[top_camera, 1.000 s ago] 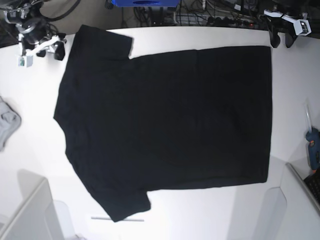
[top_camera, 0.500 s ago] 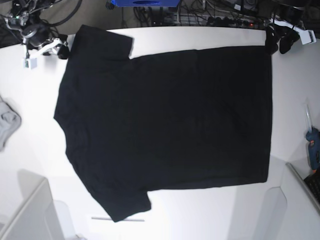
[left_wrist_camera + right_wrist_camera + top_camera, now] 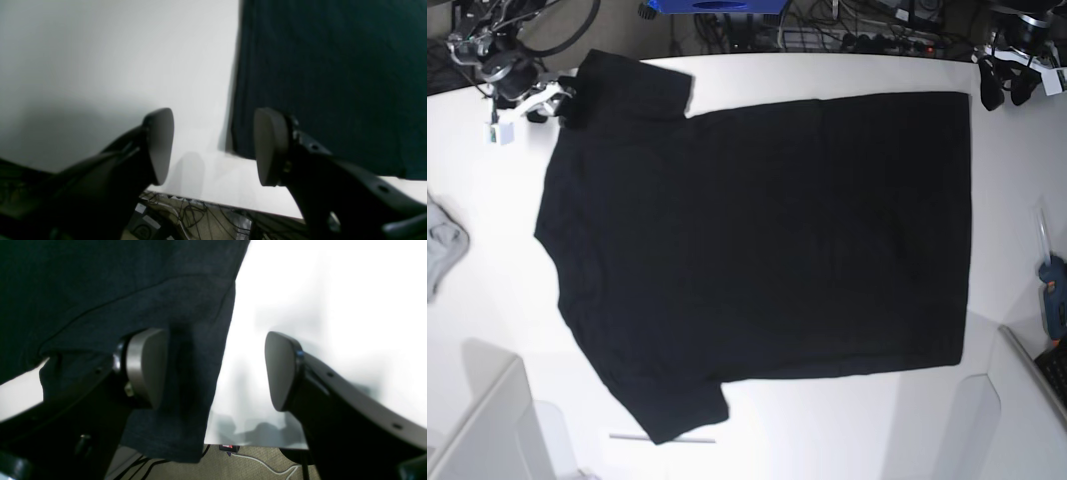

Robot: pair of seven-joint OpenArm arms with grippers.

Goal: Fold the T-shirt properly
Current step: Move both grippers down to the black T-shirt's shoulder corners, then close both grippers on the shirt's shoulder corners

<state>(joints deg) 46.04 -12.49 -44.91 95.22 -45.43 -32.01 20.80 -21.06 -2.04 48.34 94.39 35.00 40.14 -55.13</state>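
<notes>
One black T-shirt is lying flat on the table. Two grippers: left gripper and right gripper are both hovering with fingers spread, grasping nothing.

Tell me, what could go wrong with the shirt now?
The T-shirt sleeve hangs over the table edge under the open right gripper; a shallow pinch might slip. The open left gripper sits beside the hem corner, mostly over bare table, so it might close on nothing.
</notes>
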